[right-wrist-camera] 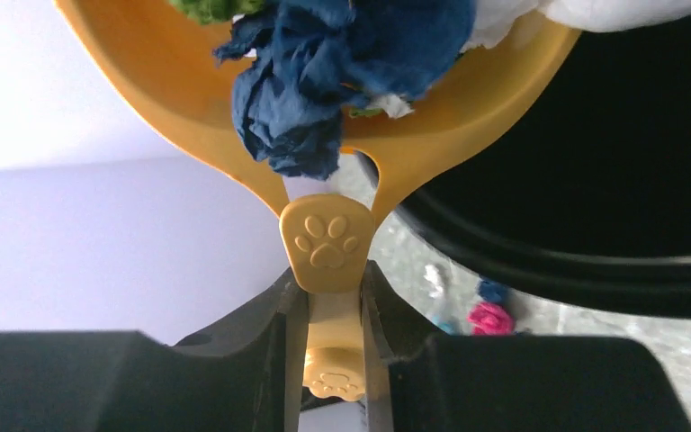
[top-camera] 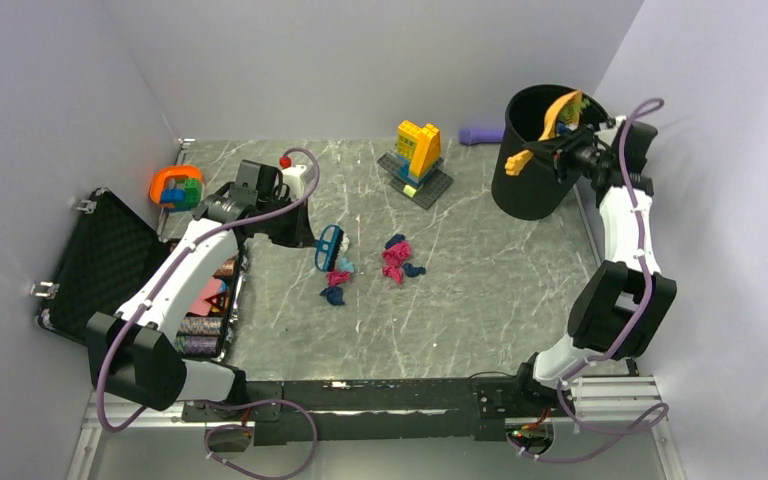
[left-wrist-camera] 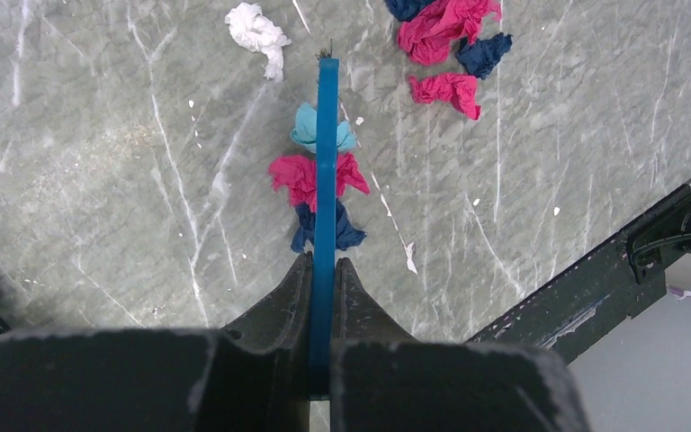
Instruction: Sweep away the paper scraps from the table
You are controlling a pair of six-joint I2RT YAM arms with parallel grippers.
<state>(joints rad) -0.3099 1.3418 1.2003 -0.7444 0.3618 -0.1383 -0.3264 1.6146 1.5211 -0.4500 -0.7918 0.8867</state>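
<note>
At the left of the top view, a black foam-lined case (top-camera: 110,265) lies open at the edge of the desk (top-camera: 500,290). The left jaws are clamped tight on a thin blue brush (left-wrist-camera: 327,180). It shows edge-on in the left wrist view, crossing teal, magenta and dark blue paper scraps (left-wrist-camera: 310,180) at frame centre. A white wad lies upper left, with more magenta and dark blue ones upper right. A yellow-blue brick build (top-camera: 417,160) stands at upper centre. At the upper right, the right jaws grip the handle of a yellow dustpan (right-wrist-camera: 328,243). It is tilted over a black bin (top-camera: 540,170) and carries dark blue, green and white wads.
</note>
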